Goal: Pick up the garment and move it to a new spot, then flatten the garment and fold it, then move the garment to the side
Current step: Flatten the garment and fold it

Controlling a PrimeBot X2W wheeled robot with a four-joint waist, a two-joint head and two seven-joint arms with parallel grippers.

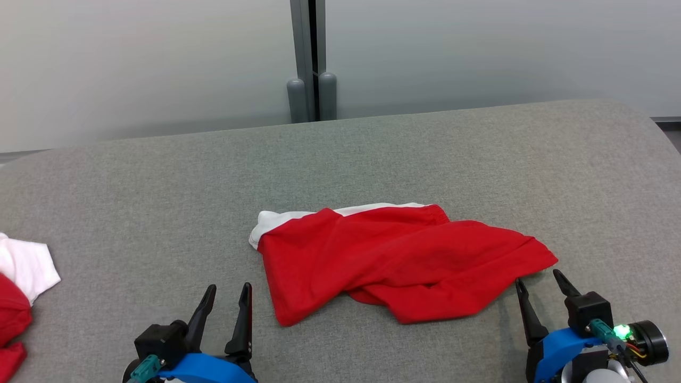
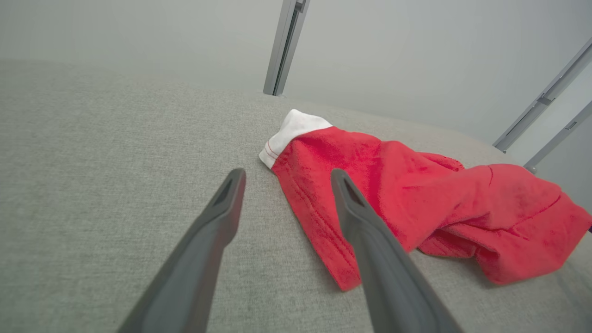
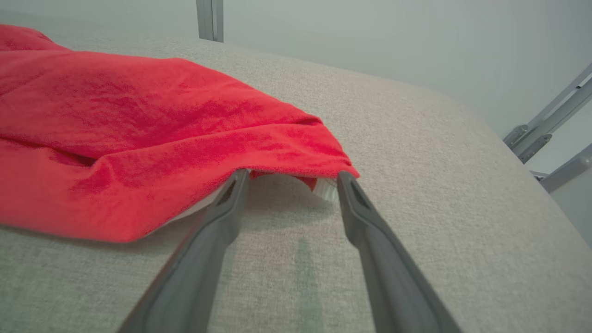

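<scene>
Red garment (image 1: pixel 393 260) lies rumpled mid-frame on the grey desk (image 1: pixel 159 202); left claw (image 1: pixel 229 287) at lower left and right claw (image 1: pixel 537 276) by its right corner both gape empty; flattening seems in hand; next, pinch opposite edges and spread.

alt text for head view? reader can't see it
A rumpled red garment with a white band lies on a grey fabric surface. The left gripper and right gripper, both open and empty, sit near its front corners.
</scene>
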